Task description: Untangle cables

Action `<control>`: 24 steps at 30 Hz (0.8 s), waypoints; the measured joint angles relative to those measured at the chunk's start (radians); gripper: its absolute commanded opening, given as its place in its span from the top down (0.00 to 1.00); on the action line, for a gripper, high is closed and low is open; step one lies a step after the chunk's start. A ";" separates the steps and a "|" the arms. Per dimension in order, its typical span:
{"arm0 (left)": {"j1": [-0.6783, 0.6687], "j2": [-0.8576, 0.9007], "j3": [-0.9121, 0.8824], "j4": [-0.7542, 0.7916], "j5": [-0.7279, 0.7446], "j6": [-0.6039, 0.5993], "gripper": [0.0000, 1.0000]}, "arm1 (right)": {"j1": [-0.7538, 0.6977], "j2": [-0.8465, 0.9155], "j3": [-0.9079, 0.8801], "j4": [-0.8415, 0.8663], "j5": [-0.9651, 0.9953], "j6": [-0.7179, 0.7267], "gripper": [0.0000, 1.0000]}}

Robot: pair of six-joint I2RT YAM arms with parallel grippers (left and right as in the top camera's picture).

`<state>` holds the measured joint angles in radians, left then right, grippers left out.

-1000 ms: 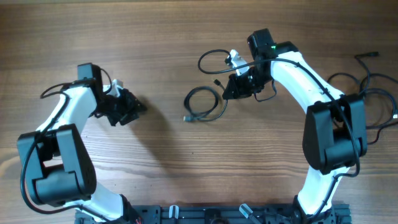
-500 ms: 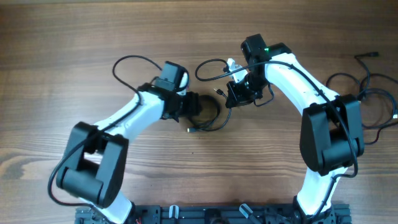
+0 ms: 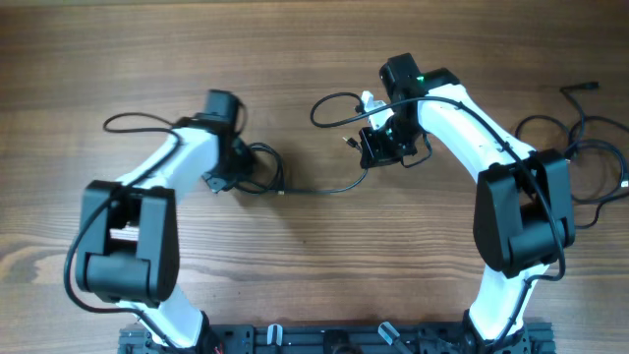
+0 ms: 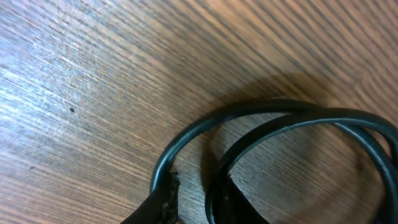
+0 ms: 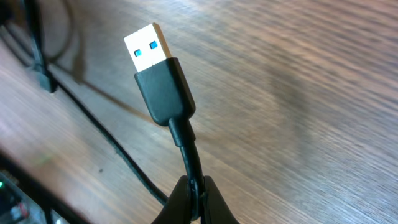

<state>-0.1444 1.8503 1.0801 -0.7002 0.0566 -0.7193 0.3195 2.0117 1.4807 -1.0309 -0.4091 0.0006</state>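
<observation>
Overhead, w/ 12 o'clock at the far edge of the worktop (image 3: 314,285): 2 arms, 1 per side, both bent inward. The L fingers (image 3: 239,173) were at approx. 9 o'clock of centre and the R fingers (image 3: 385,146) at approx. 2 o'clock, well apart.

1 thin black cable (image 3: 319,192) linked the two. By the L fingers it bunched into 2 small loops (image 3: 279,169) on their 3 o'clock side. From there a single strand ran over the wood toward 3 o'clock, then curved up to the R fingers. Past those, 1 bigger loop (image 3: 334,96) of the R arm's own lead arched out toward 10 o'clock.

R fingers: fully closed, pinching the cable just below its USB plug (image 5: 158,71). That was 1 plug, blue insert showing, held clear of the worktop and tilted toward 11 o'clock in the R wrist view. 1 smaller connector (image 5: 43,79) lay on the wood at 9 o'clock of it.

L fingers: the L wrist view showed 2 strands curving down to 2 dark tips at 6 o'clock of frame, w/ only a sliver of wood between the tips. Whether they actually gripped the strands couldn't be told.

At the 3 o'clock edge of the worktop, beyond the R arm, more thin black cords (image 3: 590,133) lay in loose loops, apart from the rest. Exact no. unclear; 1 plug end (image 3: 588,88) showed at their 12 o'clock.
</observation>
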 measured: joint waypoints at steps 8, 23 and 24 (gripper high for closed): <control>0.098 0.040 -0.040 0.077 0.500 0.166 0.82 | 0.000 0.000 0.000 0.121 0.002 0.115 0.94; 0.106 0.019 -0.042 0.136 0.606 0.211 0.41 | -0.001 0.000 0.000 0.132 -0.040 0.146 0.93; 0.105 -0.008 -0.042 0.136 0.584 0.214 0.41 | -0.001 0.000 0.000 0.132 -0.040 0.146 0.93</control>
<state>-0.0391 1.8427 1.0378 -0.5640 0.6407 -0.5056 0.3183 2.0117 1.4807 -0.8993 -0.4492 0.1467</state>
